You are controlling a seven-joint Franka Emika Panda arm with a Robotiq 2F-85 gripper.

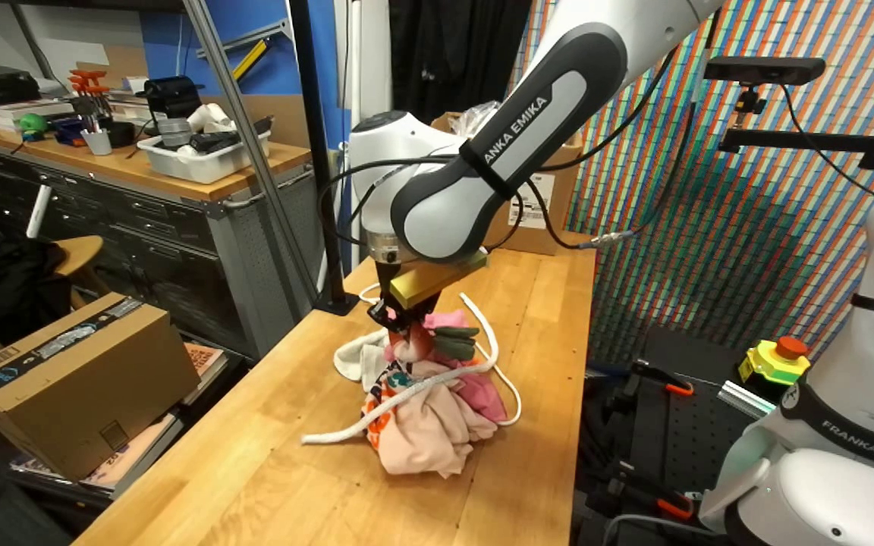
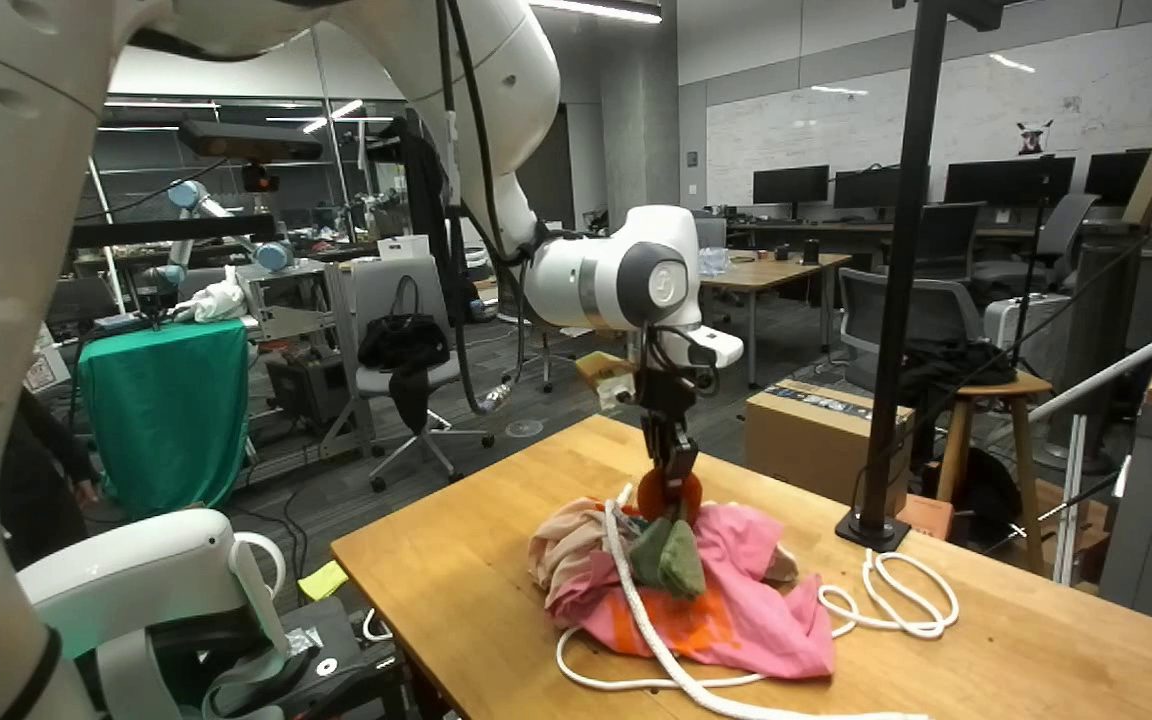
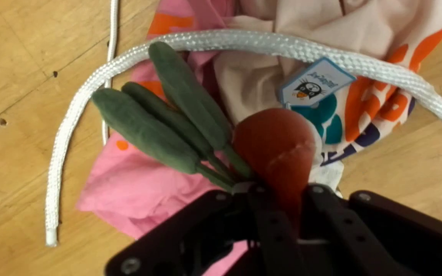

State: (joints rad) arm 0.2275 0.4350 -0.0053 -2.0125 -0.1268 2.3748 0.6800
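A plush vegetable with a red, rounded body [image 3: 274, 142] and green leaves [image 3: 159, 134] is pinched between the dark fingers of my gripper [image 3: 288, 191], which points down. In both exterior views the plush [image 2: 651, 495] sits on top of a heap of cloth, touching it as far as I can see. Its leaves [image 1: 454, 343] stick out to one side. The heap has a pink cloth [image 2: 766, 610] and a cream, patterned cloth [image 1: 425, 436]. A thick white rope [image 3: 65, 134] curves across the heap. The fingertips are partly hidden by the plush.
Thin white cord [image 2: 921, 625] loops on the wooden table [image 1: 270, 455]. A black post [image 2: 896, 330] rises from the table edge. A cardboard box [image 1: 536, 208] stands at the table's end, behind the arm. Another white arm [image 1: 831, 432] is beside the table.
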